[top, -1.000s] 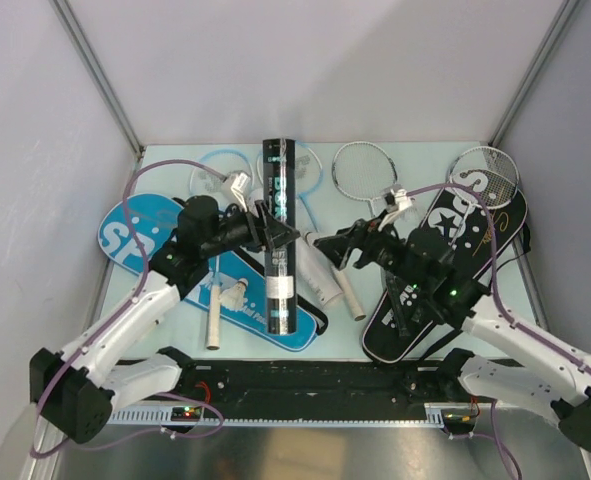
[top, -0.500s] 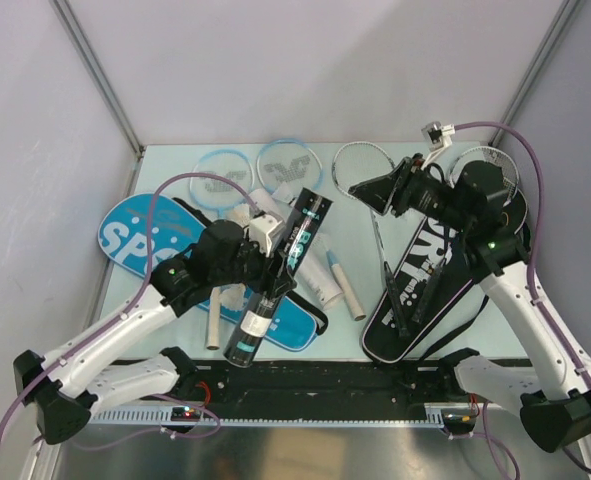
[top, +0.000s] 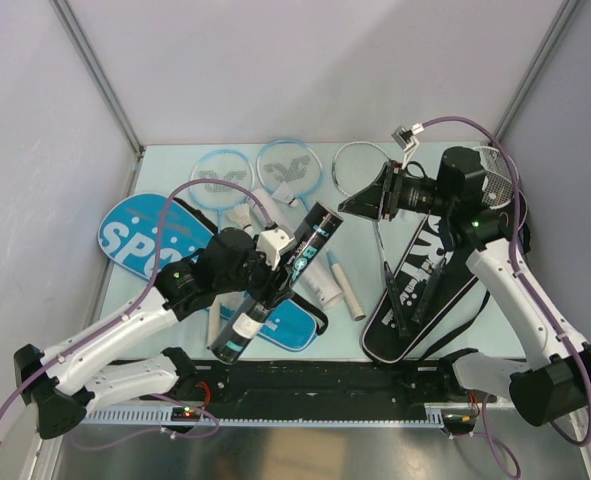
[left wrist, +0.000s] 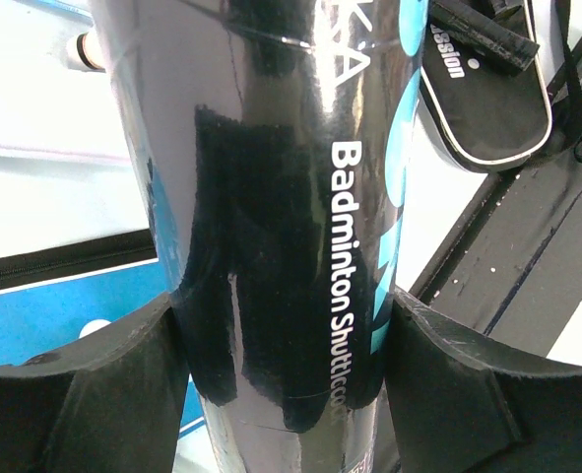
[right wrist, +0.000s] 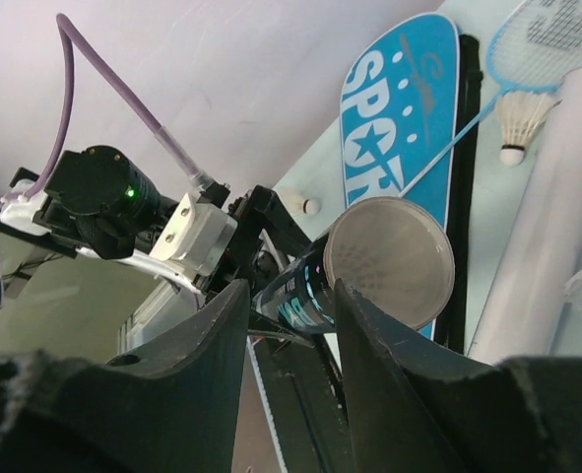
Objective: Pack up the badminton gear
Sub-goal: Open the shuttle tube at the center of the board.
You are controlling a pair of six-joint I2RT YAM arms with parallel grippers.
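Observation:
My left gripper (top: 265, 275) (left wrist: 286, 365) is shut on the black shuttlecock tube (top: 280, 285) (left wrist: 271, 197), which is held tilted above the blue "SPORT" cover (top: 140, 235), its capped end (right wrist: 389, 258) up and to the right. My right gripper (top: 350, 205) (right wrist: 289, 291) hovers just right of that cap, pointing at it, jaws partly apart with nothing between them. A white tube (top: 320, 275) and a racket handle lie under the black tube. Two light-blue rackets (top: 220, 175) and a silver racket (top: 365, 165) lie at the back. The black cover (top: 425, 280) lies on the right.
A white shuttlecock (top: 238, 215) (right wrist: 515, 118) lies by the blue rackets. Another silver racket head (top: 495, 160) shows behind my right arm. A black rail (top: 315, 385) runs along the near edge. Grey walls close in the table at the back and sides.
The left arm has tilted the black tube and drawn it toward the near edge. The right gripper has risen, swung back and right, and its jaws have narrowed.

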